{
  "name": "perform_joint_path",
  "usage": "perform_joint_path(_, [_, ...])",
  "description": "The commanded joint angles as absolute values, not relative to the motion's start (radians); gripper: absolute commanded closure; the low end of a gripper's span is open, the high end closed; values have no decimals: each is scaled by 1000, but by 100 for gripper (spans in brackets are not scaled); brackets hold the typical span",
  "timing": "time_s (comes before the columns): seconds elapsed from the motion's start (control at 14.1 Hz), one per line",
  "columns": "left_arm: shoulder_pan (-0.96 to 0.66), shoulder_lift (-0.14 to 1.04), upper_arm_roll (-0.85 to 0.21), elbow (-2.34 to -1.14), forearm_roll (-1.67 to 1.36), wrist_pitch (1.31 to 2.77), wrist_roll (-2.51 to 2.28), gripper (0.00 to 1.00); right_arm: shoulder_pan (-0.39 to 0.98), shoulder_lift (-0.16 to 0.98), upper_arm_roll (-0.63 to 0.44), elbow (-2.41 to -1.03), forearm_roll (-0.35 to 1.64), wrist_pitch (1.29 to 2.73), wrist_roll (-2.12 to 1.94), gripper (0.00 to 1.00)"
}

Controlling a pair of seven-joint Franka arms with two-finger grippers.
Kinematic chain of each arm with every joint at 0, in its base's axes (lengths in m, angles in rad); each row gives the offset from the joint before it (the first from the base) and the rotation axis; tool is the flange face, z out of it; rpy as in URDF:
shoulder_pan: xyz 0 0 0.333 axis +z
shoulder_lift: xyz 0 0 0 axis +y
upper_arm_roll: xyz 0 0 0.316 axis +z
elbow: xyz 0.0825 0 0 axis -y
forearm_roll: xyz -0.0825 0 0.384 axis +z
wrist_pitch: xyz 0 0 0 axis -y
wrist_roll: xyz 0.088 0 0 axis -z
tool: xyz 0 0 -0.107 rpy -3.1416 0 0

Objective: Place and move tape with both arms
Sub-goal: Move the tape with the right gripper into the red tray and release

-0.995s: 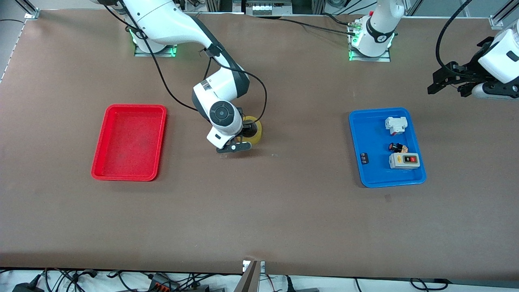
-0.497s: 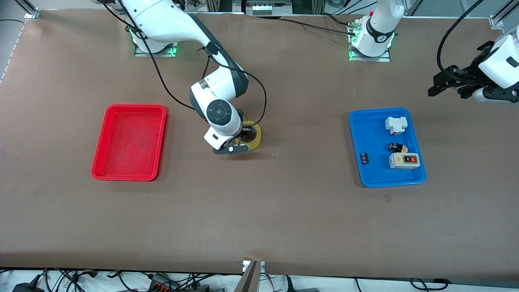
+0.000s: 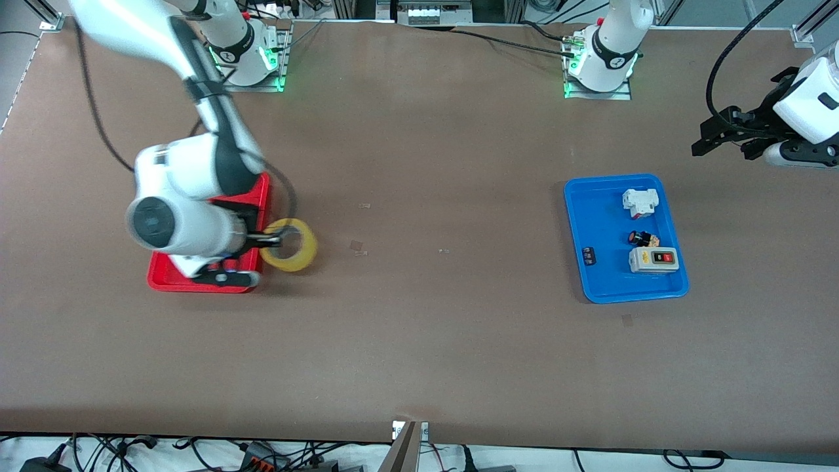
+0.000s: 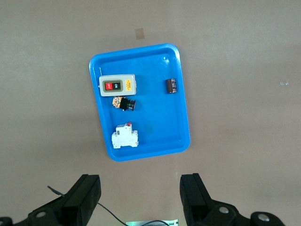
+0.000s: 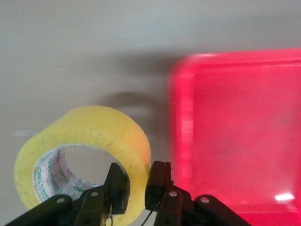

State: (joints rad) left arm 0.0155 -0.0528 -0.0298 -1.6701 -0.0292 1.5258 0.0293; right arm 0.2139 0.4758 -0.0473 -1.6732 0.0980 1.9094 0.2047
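Right gripper (image 3: 272, 241): clamped on the wall of the tape (image 3: 290, 245), one finger in the hollow core, one on the outer face, seen clearly in the right wrist view (image 5: 136, 188). Tape: yellowish roll, held up in the air over the brown tabletop (image 3: 419, 341), just beside the long edge of the red tray (image 3: 262, 196) that faces the table's middle. Red tray: toward the right arm's end of the tabletop, largely covered by the right arm's wrist; what shows of its floor in the right wrist view (image 5: 235, 141) is bare. Left gripper (image 3: 720, 134): fingers (image 4: 87, 195) spread wide apart, holding nothing, waiting in the air over the left arm's end of the tabletop, near the blue tray (image 3: 600, 282). Blue tray: holds a white breaker (image 3: 639, 201) at the end nearest the bases, a small black and red button (image 3: 640, 238) mid-tray, a grey switch box (image 3: 653, 259) at the end nearest the front camera, and a small dark part (image 3: 589, 255) by the long edge toward the table's middle.
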Motion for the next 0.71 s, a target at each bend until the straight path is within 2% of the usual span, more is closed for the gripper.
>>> perform_joint_path(0.0, [15,-54,-34,-1655,-5,1519,34,0,114,384,-34,-1843,42,1937,109,100])
perform_joint_path(0.14, [14,-52,-35,-1654,-5,1509,34,0,66,327,-37,-1941,-10,1954,94,100])
perform_joint_path(0.36, [14,-46,-35,-1652,-5,1508,34,0,-7,282,-37,-2123,-18,2142,-1,100])
perform_joint_path(0.64, [14,-46,-35,-1652,-5,1506,34,0,-18,284,-40,-2164,-20,2212,-14,99])
